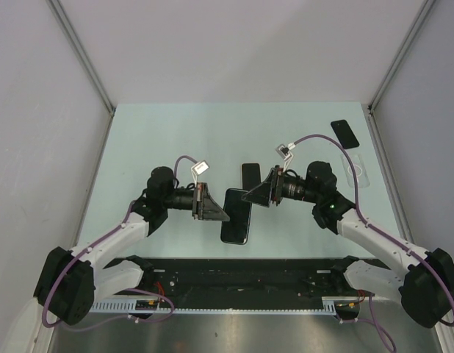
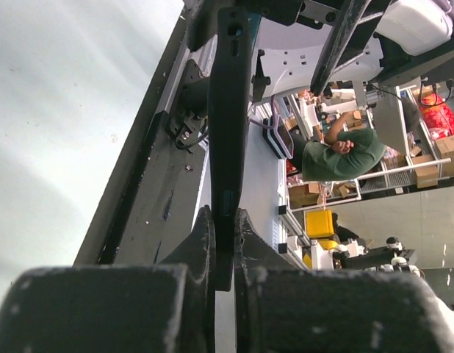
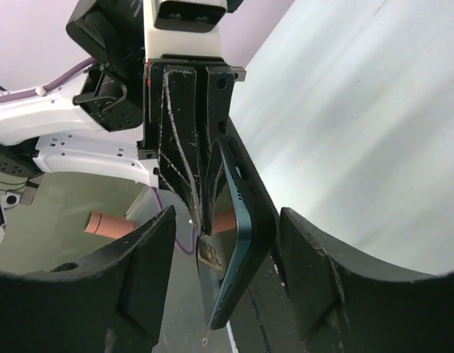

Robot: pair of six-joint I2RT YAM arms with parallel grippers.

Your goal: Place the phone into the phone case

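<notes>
From above, the left claw [image 1: 221, 212] is pressed together on the left edge of a dark phone case [image 1: 236, 220] and holds it in the air above the near middle of the pale bench [image 1: 175, 132]. Whether a phone already sits inside the case cannot be told. The right claw [image 1: 250, 195] points at the case's upper right corner from the other side. A small black slab [image 1: 250, 173] lies flat on the bench just behind the right claw. A black phone [image 1: 345, 133] lies well apart near the far right corner, with a clear case [image 1: 354, 170] nearer on the same side.

The left wrist camera sees the dark phone case edge-on, a thin strip running up from the pinch. Both of the left claw's tips are tight against its faces.

In the right wrist view the right claw is spread. Its fingers [image 3: 139, 287] stand on either side of the case's end with a clear gap on the left, while the right side of the case lies close to the other finger. Beyond, the left claw clamps the case's opposite end.
</notes>
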